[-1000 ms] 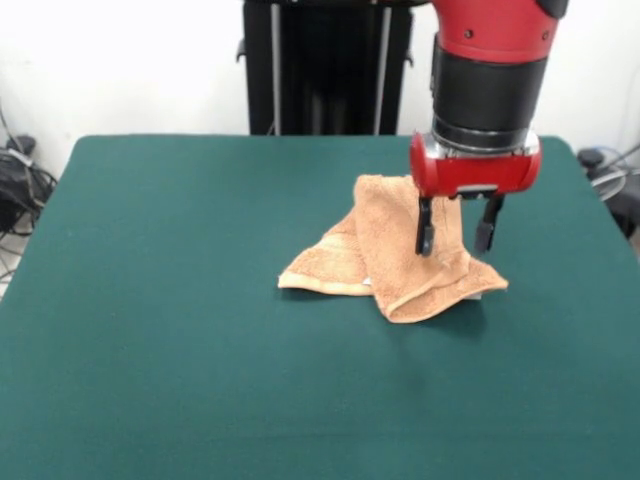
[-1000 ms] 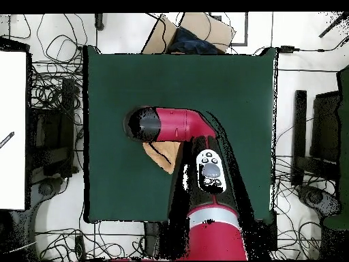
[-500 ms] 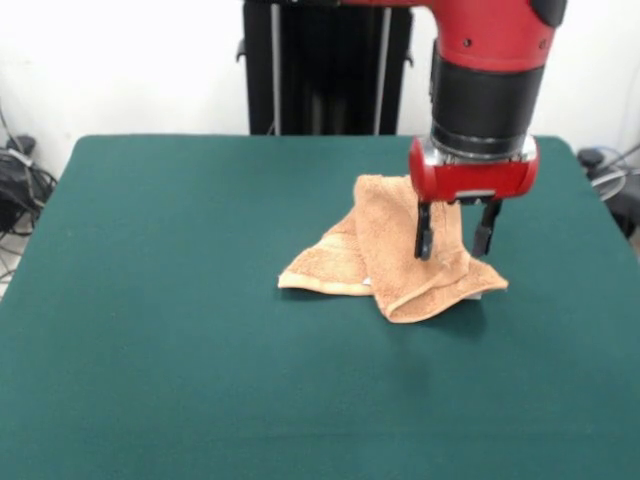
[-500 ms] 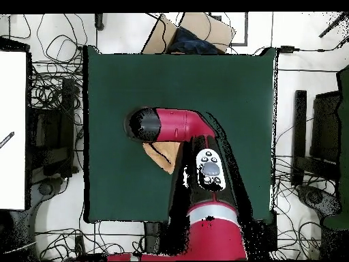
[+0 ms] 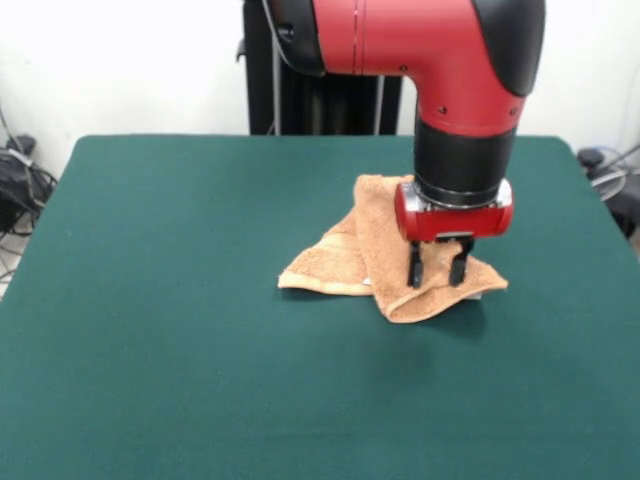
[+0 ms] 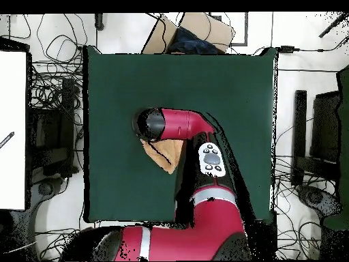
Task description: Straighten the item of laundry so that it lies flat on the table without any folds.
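The item of laundry [image 5: 380,262] is a tan terry towel, crumpled and folded over itself right of the middle of the green table [image 5: 180,330]. My gripper [image 5: 434,272] is down on the towel's near right part. Its two black fingers stand a little apart, open, with their tips at the cloth. In the overhead view only a tan wedge of the towel [image 6: 167,153] shows from under the arm, and the gripper itself is hidden beneath the wrist. A white edge peeks out under the towel's right corner.
Cables and dark equipment [image 5: 20,185] lie off the table's left side in the front view. Cardboard and a dark bundle [image 6: 194,34] sit beyond the table's top edge in the overhead view.
The gripper has come down and slightly to the left onto the towel, its fingers closer together than before. The arm has swung round. The towel has not moved.
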Robot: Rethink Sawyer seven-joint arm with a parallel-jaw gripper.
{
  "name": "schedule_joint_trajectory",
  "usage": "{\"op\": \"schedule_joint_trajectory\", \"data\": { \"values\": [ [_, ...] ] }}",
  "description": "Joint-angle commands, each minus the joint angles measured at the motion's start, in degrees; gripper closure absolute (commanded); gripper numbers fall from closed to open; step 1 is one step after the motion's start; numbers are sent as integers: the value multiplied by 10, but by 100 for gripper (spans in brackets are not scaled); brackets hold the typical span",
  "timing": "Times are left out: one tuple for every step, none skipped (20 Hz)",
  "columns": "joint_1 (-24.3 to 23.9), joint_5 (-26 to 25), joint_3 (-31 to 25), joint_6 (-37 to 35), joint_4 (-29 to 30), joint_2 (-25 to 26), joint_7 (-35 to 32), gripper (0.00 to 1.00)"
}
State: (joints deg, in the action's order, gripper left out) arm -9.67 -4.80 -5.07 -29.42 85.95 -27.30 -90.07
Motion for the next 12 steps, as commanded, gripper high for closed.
{"op": "schedule_joint_trajectory", "data": {
  "values": [
    [3, -11, -44, 16, -11, 13, -40, 100],
    [4, -13, -42, 13, -13, 13, -38, 100],
    [6, -15, -41, 10, -15, 12, -36, 100],
    [7, -18, -39, 7, -17, 12, -33, 100],
    [6, -18, -39, 6, -16, 11, -32, 100],
    [8, -18, -38, 6, -18, 11, -33, 100],
    [9, -19, -36, 5, -19, 11, -34, 100],
    [11, -19, -34, 4, -21, 11, -35, 100],
    [11, -20, -34, 6, -24, 13, -35, 100],
    [13, -20, -33, 7, -25, 15, -38, 100],
    [13, -19, -34, 11, -25, 15, -39, 100],
    [14, -16, -36, 10, -22, 16, -41, 100]
  ]
}}
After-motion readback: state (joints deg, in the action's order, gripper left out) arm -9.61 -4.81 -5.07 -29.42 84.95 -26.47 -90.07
